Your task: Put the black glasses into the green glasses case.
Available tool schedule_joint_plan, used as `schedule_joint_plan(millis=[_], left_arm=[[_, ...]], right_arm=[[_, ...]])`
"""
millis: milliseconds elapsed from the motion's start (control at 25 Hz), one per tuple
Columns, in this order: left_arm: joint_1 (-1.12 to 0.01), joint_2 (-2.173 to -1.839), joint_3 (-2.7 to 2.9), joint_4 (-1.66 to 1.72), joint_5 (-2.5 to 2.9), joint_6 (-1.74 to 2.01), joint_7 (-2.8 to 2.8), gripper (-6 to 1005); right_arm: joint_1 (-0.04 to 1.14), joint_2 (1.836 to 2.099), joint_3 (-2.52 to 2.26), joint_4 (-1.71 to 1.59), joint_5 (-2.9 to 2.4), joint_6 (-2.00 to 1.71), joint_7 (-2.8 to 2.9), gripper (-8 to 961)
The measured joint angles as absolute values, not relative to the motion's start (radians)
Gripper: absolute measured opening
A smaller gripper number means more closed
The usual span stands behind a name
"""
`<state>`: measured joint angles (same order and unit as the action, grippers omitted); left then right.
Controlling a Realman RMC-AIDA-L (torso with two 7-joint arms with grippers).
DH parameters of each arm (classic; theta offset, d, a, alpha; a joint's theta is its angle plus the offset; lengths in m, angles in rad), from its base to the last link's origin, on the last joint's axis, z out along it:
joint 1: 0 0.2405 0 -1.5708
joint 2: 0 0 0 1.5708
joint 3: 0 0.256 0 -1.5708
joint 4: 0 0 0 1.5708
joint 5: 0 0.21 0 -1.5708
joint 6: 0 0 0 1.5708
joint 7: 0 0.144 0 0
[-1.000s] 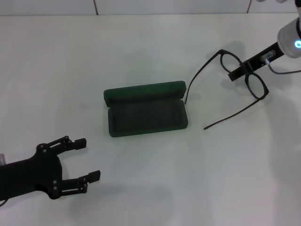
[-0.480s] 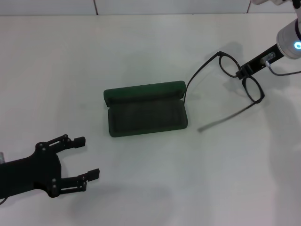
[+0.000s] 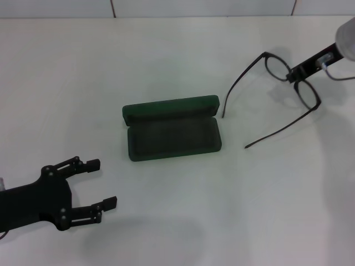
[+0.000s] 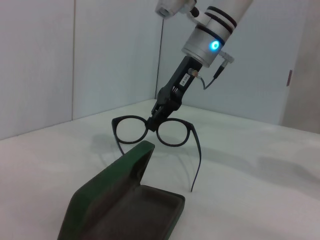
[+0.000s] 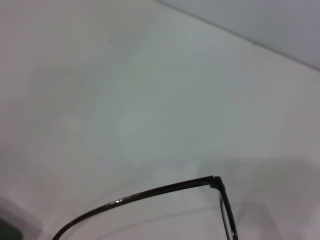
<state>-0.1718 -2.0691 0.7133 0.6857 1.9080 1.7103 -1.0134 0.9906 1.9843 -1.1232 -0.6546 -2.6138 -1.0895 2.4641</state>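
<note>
The right gripper has carried the black glasses toward the head view's upper right edge, clamped at their bridge. The green glasses case lies open mid-frame, bare table around it. The left gripper, fingers apart, sits lower left.

A white table carries the open green glasses case.

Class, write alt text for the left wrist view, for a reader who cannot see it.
The right gripper holds the black glasses by the bridge above a white table, jaws shut on the frame, temple arms unfolded and hanging down. In front of them lies the green glasses case, open, its lid raised and nothing in its lining.
</note>
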Motion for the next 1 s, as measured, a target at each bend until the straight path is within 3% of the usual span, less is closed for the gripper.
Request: schedule_joint_plan(millis=[720,1000], left_arm=[[-0.166,-2.070,0.710,0.682,1.783,1.788,-1.096,806],[-0.181,-2.063,0.710,0.682,1.754,1.827,-1.126,800]], right_arm=[[0.784,1.974,-1.080,-0.922,-2.378,-1.101,2.328,64],[0.690,1.984,-0.986,-0.925,-2.064,-1.153,2.017,64]])
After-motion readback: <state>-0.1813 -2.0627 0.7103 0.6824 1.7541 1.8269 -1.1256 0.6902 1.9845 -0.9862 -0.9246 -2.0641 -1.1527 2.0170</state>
